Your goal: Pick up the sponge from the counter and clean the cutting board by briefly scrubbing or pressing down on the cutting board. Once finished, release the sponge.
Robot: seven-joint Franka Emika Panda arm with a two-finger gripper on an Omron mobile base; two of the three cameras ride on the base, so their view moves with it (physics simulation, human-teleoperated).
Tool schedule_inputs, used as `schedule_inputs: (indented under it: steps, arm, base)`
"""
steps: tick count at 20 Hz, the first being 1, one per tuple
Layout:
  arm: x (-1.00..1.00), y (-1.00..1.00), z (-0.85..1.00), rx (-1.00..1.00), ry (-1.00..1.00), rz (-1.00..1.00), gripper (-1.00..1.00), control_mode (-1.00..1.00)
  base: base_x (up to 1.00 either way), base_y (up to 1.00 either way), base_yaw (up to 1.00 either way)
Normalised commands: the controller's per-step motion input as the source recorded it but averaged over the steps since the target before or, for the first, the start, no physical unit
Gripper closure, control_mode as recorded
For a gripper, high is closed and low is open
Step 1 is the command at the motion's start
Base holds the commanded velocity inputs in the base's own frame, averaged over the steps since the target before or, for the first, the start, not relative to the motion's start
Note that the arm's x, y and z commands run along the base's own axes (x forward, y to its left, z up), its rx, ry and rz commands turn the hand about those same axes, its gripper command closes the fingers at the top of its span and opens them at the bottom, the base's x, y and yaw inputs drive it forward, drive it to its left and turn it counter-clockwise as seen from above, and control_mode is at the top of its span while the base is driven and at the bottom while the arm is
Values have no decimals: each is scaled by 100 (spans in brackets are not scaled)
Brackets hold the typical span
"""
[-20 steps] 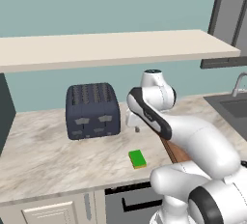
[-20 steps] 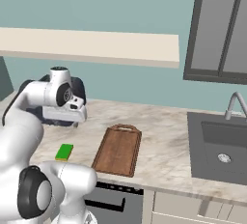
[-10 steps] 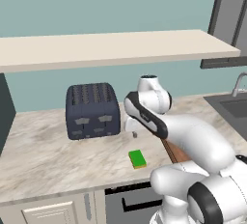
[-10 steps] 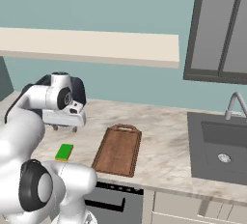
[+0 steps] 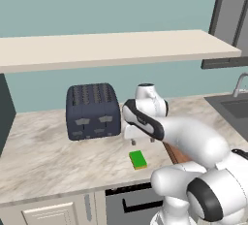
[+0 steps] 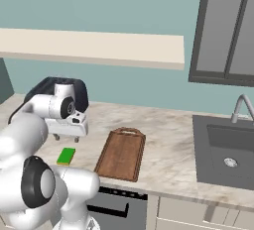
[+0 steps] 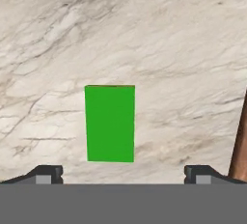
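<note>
Lowered since the earlier frames, the claw [image 5: 142, 141] hangs above the sponge [image 5: 138, 159], fingers spread wide with nothing between them. That green block lies flat on the bench [image 5: 43, 158], left of the cutting board [image 6: 121, 153].

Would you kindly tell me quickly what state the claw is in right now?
Claw: open and holding nothing, its fingertips spread wide, poised above the sponge lying on the counter.
</note>
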Motion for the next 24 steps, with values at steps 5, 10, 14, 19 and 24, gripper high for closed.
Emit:
schedule_inputs:
  steps: [5,10,14,19,24]
  arm:
    - [0,16,-43,0,2,0,-100,-100]
    - [0,6,-30,0,0,0,-100,-100]
    - [0,0,-30,0,0,0,-100,-100]
    - [0,0,-27,0,1,0,-100,-100]
    - [0,0,-20,0,1,0,-100,-100]
  base:
    - [0,0,0]
    - [0,0,0]
    - [0,0,0]
    - [0,0,0]
    - [0,0,0]
